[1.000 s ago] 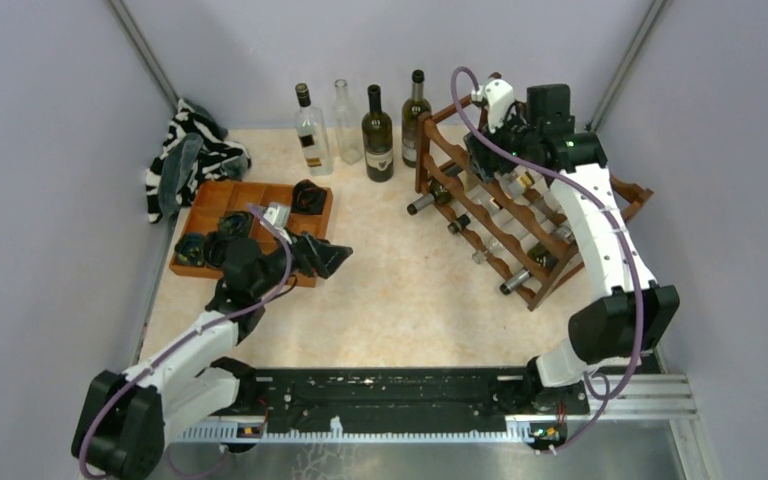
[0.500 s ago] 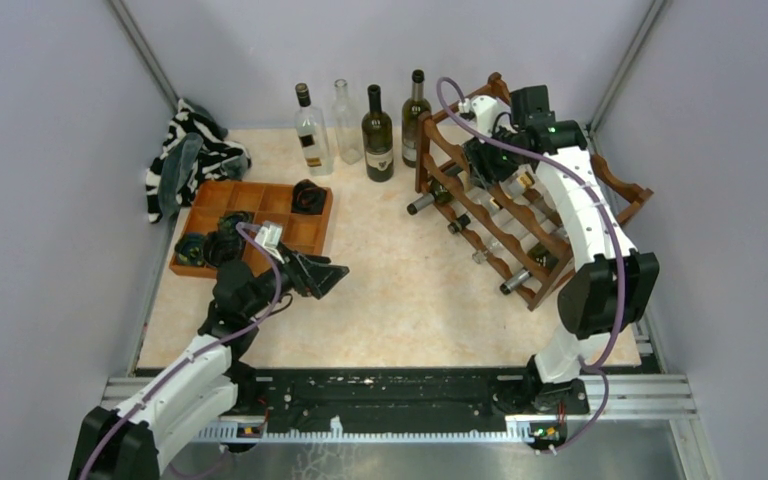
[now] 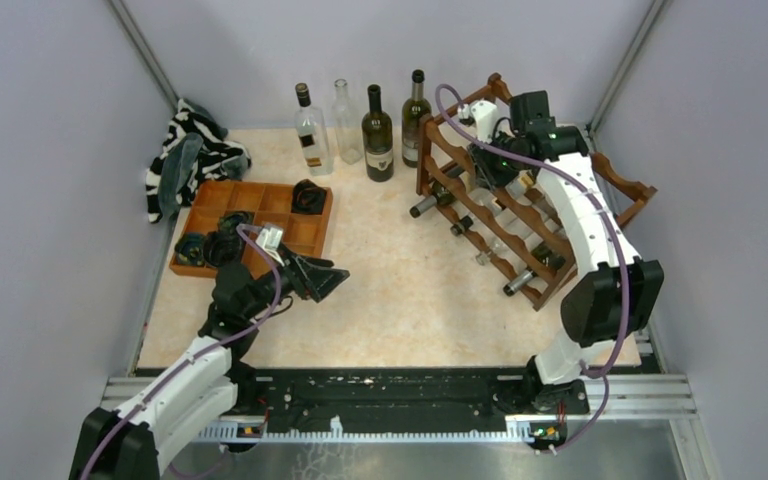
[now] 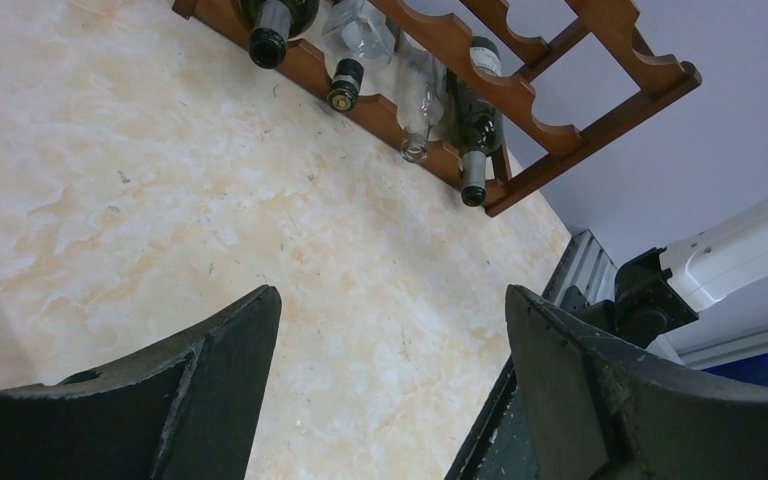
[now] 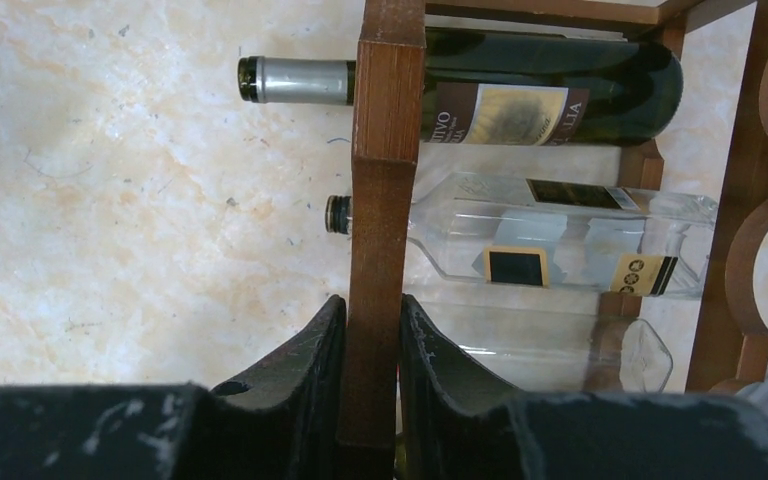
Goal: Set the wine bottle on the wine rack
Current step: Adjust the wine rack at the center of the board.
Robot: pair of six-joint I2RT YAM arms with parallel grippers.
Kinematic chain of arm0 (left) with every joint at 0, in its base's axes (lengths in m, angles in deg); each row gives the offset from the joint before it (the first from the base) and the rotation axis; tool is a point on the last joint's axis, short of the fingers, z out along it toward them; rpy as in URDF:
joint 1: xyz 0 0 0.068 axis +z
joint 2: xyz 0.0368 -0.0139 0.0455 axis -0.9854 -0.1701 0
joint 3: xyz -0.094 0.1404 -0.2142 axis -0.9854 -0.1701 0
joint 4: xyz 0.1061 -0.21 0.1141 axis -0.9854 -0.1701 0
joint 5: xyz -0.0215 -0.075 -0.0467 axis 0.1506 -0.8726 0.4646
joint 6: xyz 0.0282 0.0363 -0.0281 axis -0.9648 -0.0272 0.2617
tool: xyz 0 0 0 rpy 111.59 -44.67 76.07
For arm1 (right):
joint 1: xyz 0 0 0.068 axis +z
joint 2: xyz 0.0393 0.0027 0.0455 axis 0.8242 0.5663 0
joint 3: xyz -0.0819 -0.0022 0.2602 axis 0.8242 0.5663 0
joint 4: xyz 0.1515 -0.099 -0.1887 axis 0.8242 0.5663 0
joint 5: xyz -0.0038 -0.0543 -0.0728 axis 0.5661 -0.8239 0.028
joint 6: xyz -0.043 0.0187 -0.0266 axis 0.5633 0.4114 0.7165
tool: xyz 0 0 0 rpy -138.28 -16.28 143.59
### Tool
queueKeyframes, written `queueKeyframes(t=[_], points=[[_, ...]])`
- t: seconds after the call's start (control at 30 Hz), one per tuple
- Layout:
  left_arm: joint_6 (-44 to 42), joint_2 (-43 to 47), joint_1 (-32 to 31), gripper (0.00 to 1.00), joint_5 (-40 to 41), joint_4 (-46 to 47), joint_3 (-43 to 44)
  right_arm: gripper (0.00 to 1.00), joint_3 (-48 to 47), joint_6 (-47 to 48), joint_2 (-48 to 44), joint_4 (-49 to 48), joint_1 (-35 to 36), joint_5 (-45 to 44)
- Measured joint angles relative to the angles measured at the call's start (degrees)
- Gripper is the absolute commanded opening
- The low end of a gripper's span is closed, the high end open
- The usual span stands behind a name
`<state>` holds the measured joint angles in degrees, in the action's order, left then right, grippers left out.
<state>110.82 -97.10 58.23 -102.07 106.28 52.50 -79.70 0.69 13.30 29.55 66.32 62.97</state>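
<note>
The desk [image 3: 380,280] has tall purple walls on the left, back and right. The two arms are fixed at the near edge. The middle of the desk is bare, so there is wide open room there.

A striped cloth [image 3: 192,150] lies in the far left corner. Just beside it sits an orange-brown tray [image 3: 275,200] with dark rolled things [image 3: 308,195] in some of its boxes. The left pincer [image 4: 392,300] hangs over the desk close to the tray's near right corner. Its two fingers are wide apart, and it holds nothing.

The wine rack [image 5: 385,200] stands at an angle on the right side, close to the right wall. Bottles lie in it with their necks poking out toward the middle. Among them are a dark green bottle [image 5: 540,85] and a clear bottle [image 5: 560,235] next to it. The right arm reaches over the rack. The right pincer [image 5: 372,320] is clamped on one of the rack's wooden bars, with a finger pressed on each side.

Four standing bottles [image 3: 378,135] wait in a row by the back wall, just left of the rack. They are near the right pincer and well apart from the left one.
</note>
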Motion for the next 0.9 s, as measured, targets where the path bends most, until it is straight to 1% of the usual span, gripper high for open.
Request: queueKeyframes(t=[0.3, 0.47, 0.57, 0.67, 0.7, 0.73, 0.83, 0.9], points=[[2.51, -2.95, 0.0, 0.87, -3.5, 3.91, -0.09, 0.09, 5.62, 1.22, -5.6, -0.09, -0.11, -0.76], [5.73, -8.0, -0.7, 0.87, -6.86, 10.29, -1.07, 0.1, 10.03, 2.95, -10.36, 0.52, -0.11, -0.26], [7.37, -11.5, -3.98, 0.87, -6.73, 12.96, -1.6, 0.12, 12.48, 4.44, -13.27, 1.4, -0.11, 0.22], [8.22, -14.73, -9.33, 0.87, -4.57, 15.26, -1.57, 0.16, 14.99, 5.88, -16.26, 2.19, -0.11, 0.85], [8.59, -15.91, -11.02, 0.87, -3.52, 16.02, -1.57, 0.2, 15.72, 6.27, -17.16, 2.38, -0.11, 1.05], [8.98, -17.29, -12.44, 0.87, -2.4, 17.0, -1.57, 0.27, 16.44, 6.6, -18.03, 2.62, -0.11, 1.29], [10.58, -21.4, -14.51, 0.87, 0.9, 19.19, -1.49, 0.53, 16.9, 6.64, -19.47, 3.85, -0.11, 2.16], [11.87, -24.55, -15.34, 0.88, 3.37, 20.61, -1.2, 0.62, 16.74, 6.62, -20.57, 3.69, -0.13, 2.8]])
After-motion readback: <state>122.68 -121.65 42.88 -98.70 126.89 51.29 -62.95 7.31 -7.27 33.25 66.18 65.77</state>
